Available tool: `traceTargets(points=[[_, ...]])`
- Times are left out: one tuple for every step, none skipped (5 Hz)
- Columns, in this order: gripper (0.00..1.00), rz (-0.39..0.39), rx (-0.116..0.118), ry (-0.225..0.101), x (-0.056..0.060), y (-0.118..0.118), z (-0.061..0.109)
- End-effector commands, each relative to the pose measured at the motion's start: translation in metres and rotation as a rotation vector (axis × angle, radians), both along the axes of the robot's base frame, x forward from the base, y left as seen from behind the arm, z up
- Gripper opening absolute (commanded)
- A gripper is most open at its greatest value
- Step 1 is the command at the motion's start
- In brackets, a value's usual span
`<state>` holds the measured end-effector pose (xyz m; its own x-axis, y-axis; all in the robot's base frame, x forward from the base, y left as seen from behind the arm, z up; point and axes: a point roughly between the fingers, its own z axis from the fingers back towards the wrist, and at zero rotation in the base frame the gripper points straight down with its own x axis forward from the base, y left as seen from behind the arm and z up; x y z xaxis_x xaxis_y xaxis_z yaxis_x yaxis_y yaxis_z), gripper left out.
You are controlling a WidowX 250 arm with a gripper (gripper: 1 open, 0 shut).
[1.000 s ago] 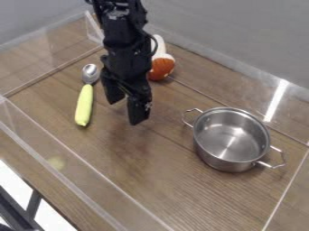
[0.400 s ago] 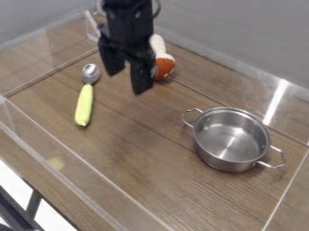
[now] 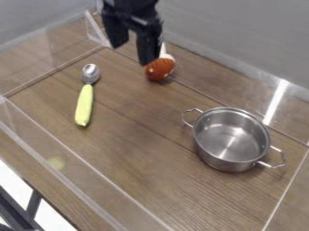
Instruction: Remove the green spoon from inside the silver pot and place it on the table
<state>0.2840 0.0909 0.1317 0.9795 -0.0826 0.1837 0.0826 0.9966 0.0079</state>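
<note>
The green spoon (image 3: 86, 96) lies flat on the table (image 3: 145, 135), clear of the silver pot (image 3: 233, 139). Its yellow-green handle points toward the near edge of the table, and its small round metal bowl sits at the far end. Nothing touches it.

The gripper (image 3: 135, 38) hangs above the far part of the table, pointing steeply downward. Its two dark fingers (image 3: 118, 36) are spread wide apart, with an empty gap between them. They hold nothing: the grip is released. The fingertips are raised well clear of the tabletop.

Relative to the fingers, the spoon lies below and to the left, toward the camera, well apart from both fingertips. The spoon's metal bowl is the part nearest to them.

A red-brown rounded object (image 3: 161, 68) rests on the table just below and slightly right of the fingers, a little nearer the camera. It appears to overlap the right fingertip, with contact unclear.

The silver pot stands upright on the table, well apart from the fingers, far to the right and nearer the camera. Its interior shows only bare, shiny metal. Its two thin loop handles project from opposite sides.

Low clear acrylic walls (image 3: 24, 108) edge the table on the left, far and right sides.
</note>
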Motion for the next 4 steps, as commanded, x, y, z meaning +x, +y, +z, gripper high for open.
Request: traceTargets(points=[[1.00, 0.014, 0.018, -0.047, 0.018, 0.020, 0.009], [1.00, 0.009, 0.018, -0.049, 0.029, 0.024, 0.008], [1.00, 0.002, 0.016, -0.051, 0.040, 0.028, 0.007], [1.00, 0.035, 0.014, -0.053, 0.040, 0.029, -0.002]])
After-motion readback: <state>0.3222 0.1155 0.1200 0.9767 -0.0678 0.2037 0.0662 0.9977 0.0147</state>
